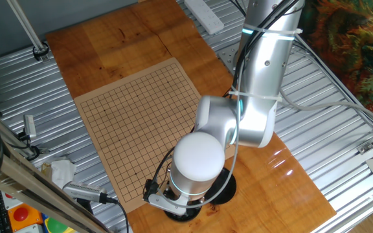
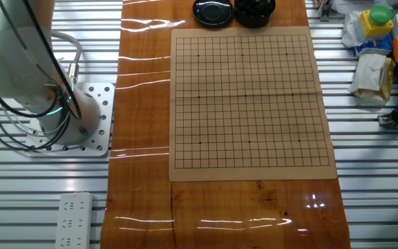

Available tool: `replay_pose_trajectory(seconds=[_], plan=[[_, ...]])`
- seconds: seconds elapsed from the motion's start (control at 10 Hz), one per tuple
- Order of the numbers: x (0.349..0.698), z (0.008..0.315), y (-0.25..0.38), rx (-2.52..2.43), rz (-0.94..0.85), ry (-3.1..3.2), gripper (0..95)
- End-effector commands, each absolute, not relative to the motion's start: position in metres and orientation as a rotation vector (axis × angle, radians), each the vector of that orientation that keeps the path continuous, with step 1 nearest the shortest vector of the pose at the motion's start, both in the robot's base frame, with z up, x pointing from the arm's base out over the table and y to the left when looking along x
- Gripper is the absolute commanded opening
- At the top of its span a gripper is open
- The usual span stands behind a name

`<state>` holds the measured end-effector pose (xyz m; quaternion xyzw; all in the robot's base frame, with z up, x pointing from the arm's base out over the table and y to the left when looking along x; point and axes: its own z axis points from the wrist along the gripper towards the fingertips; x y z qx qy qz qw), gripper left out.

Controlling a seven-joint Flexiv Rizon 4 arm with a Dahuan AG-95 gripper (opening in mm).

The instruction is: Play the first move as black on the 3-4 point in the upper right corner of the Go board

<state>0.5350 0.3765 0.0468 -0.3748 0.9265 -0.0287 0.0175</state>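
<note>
Tan gridded board [image 2: 247, 104] flat; bare of stones

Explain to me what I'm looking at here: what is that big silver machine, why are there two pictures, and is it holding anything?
The silver machine is a robot arm, a jointed metal limb bolted beside the table. Two fixed cameras watch the same moment from different sides.

In one fixed view you look down past the arm, which bends over the near edge of the table; its bulk hides the gripper, so I cannot tell whether it holds anything.

The other fixed view looks across the table. There you see the wooden tabletop and the board, a tan sheet printed with a grid for the game of Go. No stones lie on it. At its far edge sit a round black lid and a bowl of black stones. Only the arm's base shows at the left.
</note>
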Motion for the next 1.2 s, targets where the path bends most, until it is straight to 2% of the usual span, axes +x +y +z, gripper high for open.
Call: replay_pose_trajectory(seconds=[0.1, 1.0, 1.1, 1.2], plan=[[0.5340, 0.0488, 0.3760, -1.176, -0.089, 2.880, 38.0], [0.5334, 0.0537, 0.3767, -0.974, -0.050, 2.957, 38.0], [0.5335, 0.0532, 0.3766, -0.971, -0.051, 2.958, 19.0], [0.5339, 0.0512, 0.3764, -0.945, -0.050, 2.965, 19.0]])
